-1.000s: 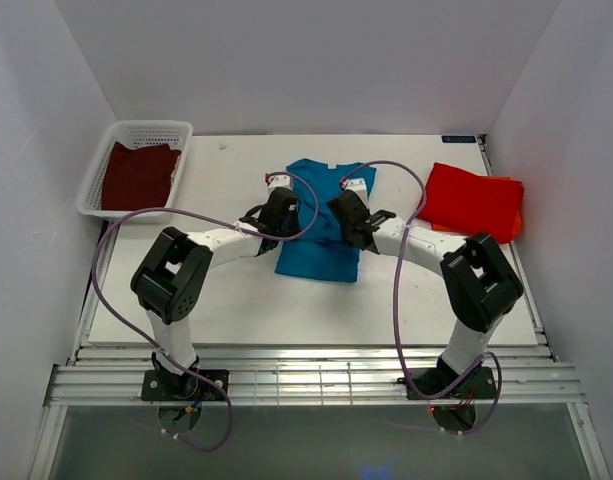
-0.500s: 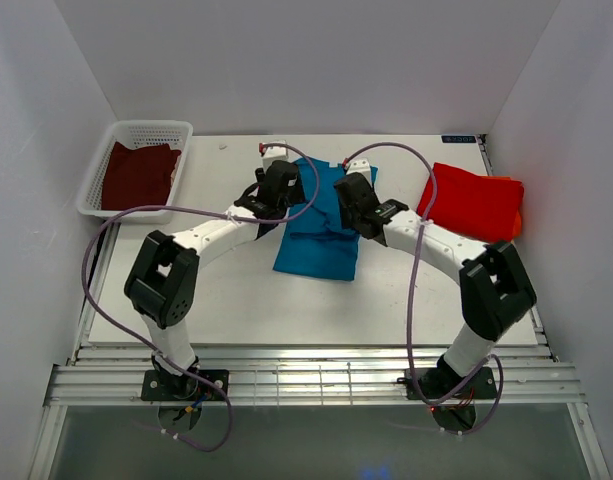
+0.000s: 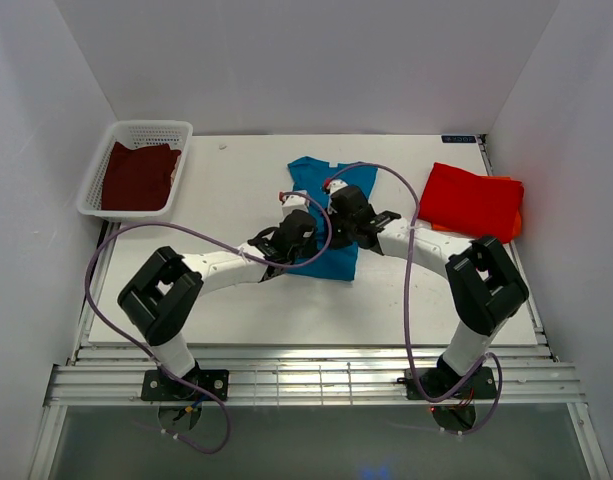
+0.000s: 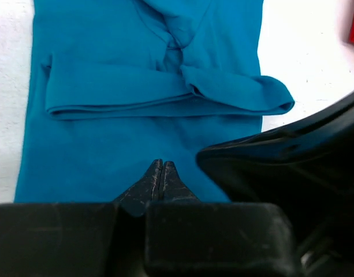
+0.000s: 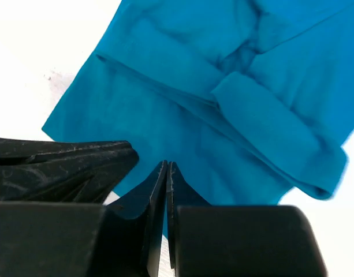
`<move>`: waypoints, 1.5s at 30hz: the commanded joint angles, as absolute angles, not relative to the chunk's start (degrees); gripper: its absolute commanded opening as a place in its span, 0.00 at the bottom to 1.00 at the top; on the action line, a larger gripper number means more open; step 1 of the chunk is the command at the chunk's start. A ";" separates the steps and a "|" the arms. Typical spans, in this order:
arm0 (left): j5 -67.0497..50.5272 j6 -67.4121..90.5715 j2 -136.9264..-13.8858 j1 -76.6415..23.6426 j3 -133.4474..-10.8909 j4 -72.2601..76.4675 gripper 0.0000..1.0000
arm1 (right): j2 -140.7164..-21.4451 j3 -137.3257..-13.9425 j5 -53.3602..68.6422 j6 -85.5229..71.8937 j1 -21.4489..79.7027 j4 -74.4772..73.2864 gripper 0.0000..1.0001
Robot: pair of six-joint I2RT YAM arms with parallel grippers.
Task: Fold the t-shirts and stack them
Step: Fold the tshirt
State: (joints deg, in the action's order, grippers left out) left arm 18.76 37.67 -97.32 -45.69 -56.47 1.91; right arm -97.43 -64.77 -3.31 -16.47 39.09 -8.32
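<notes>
Over the teal-blue t-shirt [image 3: 311, 180], left gripper [image 4: 160, 167] and right gripper [image 5: 167, 167] hung pinched together, empty; a neat fold likely needed matched hem grips.

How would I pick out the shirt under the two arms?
Look at the white table: near its middle lies the teal-blue t-shirt, sleeves folded in. It is the only blue one; the red-orange t-shirt sits to its right, and the maroon t-shirt lies in the basket far left.

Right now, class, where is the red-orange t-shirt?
In the top external view, the red-orange t-shirt lies folded on the right side of the table, right of the teal-blue t-shirt in the middle and across from the white basket.
</notes>
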 commanded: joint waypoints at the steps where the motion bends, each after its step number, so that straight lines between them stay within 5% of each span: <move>1: 17.58 40.78 -96.85 -46.05 -55.81 5.27 0.00 | -98.78 -65.12 2.37 -17.23 39.20 -4.04 0.08; 22: 15.47 43.06 -107.05 -46.67 -51.07 9.93 0.00 | -107.84 -68.64 0.27 -16.70 39.20 -3.60 0.08; 45: 16.61 49.22 -97.91 -51.93 -34.28 10.81 0.00 | -119.62 -88.22 -8.95 -9.15 33.58 -10.01 0.08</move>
